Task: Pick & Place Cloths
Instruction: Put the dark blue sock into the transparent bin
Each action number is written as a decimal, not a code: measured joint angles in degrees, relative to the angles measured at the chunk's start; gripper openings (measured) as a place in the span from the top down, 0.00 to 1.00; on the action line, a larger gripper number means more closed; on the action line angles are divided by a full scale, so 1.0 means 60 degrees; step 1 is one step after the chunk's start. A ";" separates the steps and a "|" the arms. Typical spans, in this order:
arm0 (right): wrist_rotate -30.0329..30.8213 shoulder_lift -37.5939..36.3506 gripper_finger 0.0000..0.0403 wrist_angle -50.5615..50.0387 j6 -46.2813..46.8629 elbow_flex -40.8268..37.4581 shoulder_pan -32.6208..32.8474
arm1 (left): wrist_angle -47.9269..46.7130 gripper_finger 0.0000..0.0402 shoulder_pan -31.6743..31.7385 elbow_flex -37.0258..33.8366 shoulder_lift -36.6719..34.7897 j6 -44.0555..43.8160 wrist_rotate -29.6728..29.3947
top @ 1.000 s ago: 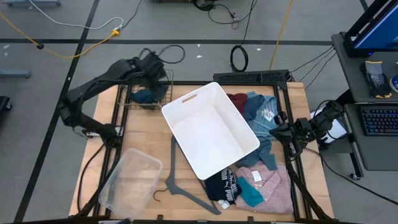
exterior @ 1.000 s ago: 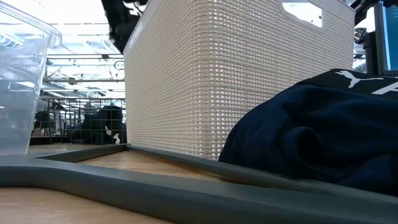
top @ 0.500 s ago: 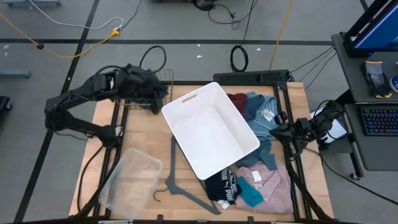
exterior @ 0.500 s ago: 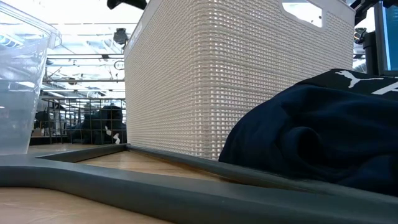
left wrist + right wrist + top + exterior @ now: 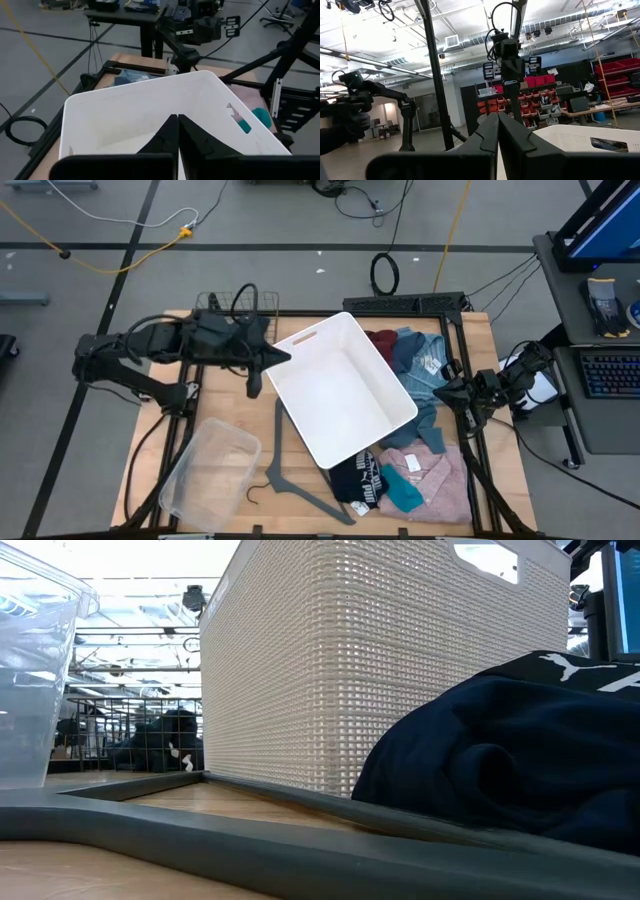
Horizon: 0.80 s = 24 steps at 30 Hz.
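My left gripper (image 5: 283, 358) is shut with nothing in it, held in the air at the far left corner of the white bin (image 5: 340, 390); its wrist view (image 5: 177, 125) looks into the bin's bare inside. My right gripper (image 5: 455, 390) waits shut at the table's right edge. To the right of the bin lie a maroon cloth (image 5: 380, 340) and a light-blue shirt (image 5: 420, 365). Near the front edge lie a pink shirt (image 5: 435, 475), a teal cloth (image 5: 403, 492) and a black cloth with white print (image 5: 357, 480). A dark cloth (image 5: 170, 740) sits in the wire basket (image 5: 228, 305).
A clear plastic tub (image 5: 208, 475) stands at the near left. A grey hanger (image 5: 290, 470) lies between it and the white bin. A dark metal frame (image 5: 455, 315) runs round the table top. Bare wood shows left of the bin.
My left gripper has risen from above the wire basket at the far left, swung toward the table's right to the white bin's corner, and tipped up from pointing down to nearly level. It carries nothing; the dark cloth stays in the basket.
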 joint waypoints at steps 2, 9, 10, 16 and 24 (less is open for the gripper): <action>0.0007 0.0000 0.99 0.0000 0.0000 -0.0003 0.0000 | 0.0007 0.98 -0.0145 0.0000 0.0000 0.0015 -0.0164; -0.0021 0.0000 0.99 0.0000 0.0000 -0.0003 0.0000 | 0.0025 0.99 -0.0270 -0.0004 0.0000 -0.0007 -0.0295; -0.0016 0.0000 0.99 0.0000 -0.0003 -0.0003 0.0000 | 0.0026 0.99 -0.0270 -0.0004 0.0000 -0.0007 -0.0295; 0.0018 0.0000 0.99 0.0000 -0.0169 -0.0003 0.0000 | 0.0033 0.98 -0.0263 -0.0004 0.0048 -0.0037 -0.0299; 0.0011 0.0000 0.99 0.0000 0.0002 -0.0003 0.0000 | 0.0037 0.96 -0.0263 -0.0007 0.0058 -0.0058 -0.0299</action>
